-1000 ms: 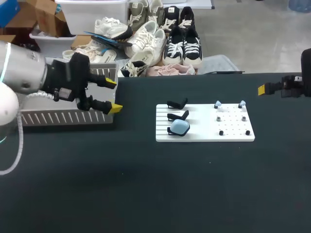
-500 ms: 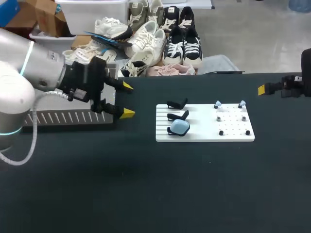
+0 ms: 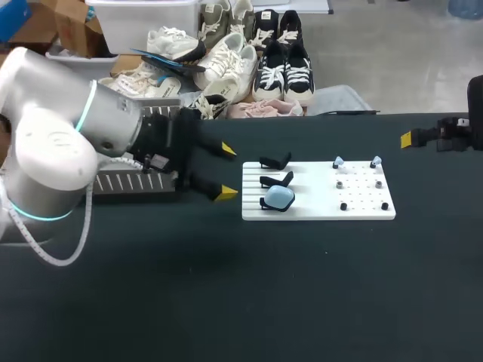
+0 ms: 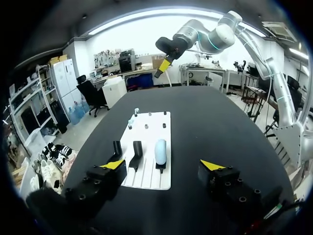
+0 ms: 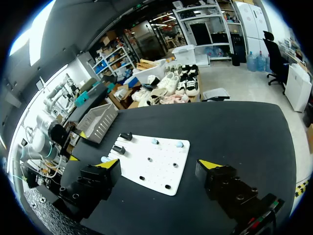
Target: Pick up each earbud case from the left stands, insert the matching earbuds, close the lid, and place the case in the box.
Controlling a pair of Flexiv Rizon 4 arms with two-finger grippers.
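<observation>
Left gripper [image 3: 226, 172]: released, fingers wide apart, nothing held, just off the left edge of the white board [image 3: 317, 212]. The blue earbud case [image 3: 280, 197] rests on a stand at the board's left front corner. In the left wrist view I see it straight ahead of this gripper, long axis in line with the approach. Right gripper [image 5: 158, 164]: released, empty, well off the board's right end. I judge the left arm nearer.
</observation>
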